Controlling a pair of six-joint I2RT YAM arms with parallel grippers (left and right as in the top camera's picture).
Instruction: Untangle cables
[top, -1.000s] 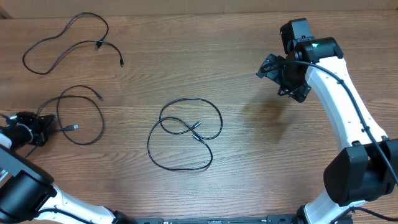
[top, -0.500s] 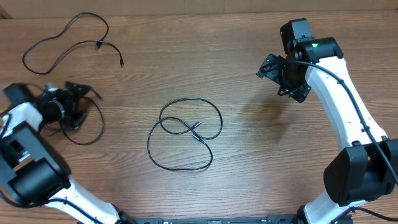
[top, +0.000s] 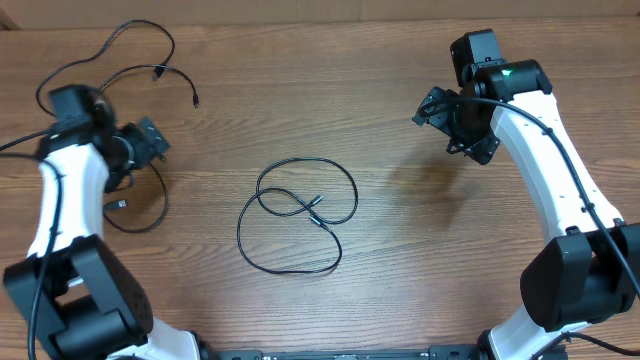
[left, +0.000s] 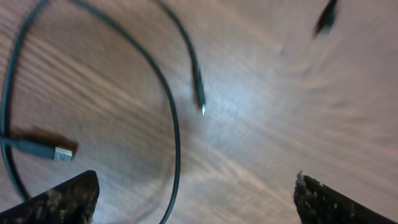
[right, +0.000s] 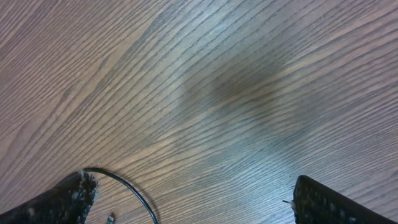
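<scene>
Wood-grain bench (top: 400, 280) carries three separate black cords. The far cable (top: 172, 42) lies at the top left, the looped cable (top: 163, 195) below it, and the middle cable (top: 313, 202) sits coiled on itself at the centre, its two plugs meeting inside the loops. That central coil is the knot left to work. It lies right of and nearer the robot than the left tool (top: 153, 139), left of and nearer than the right tool (top: 452, 128), and stretches roughly from upper right to lower left. Neither arm is clearly closer. The left tool hangs spread and empty just above the looped cable (left: 176, 130), whose silvery plug (left: 61, 152) rests loose on the wood. The right tool is also spread, holding nothing, with an arc of cord (right: 127, 185) at the edge of its view. A second ago the left tool sat pinched low at the bench's left edge. It has since let go and swung up and inward, while the right arm and the middle cable have not moved.
</scene>
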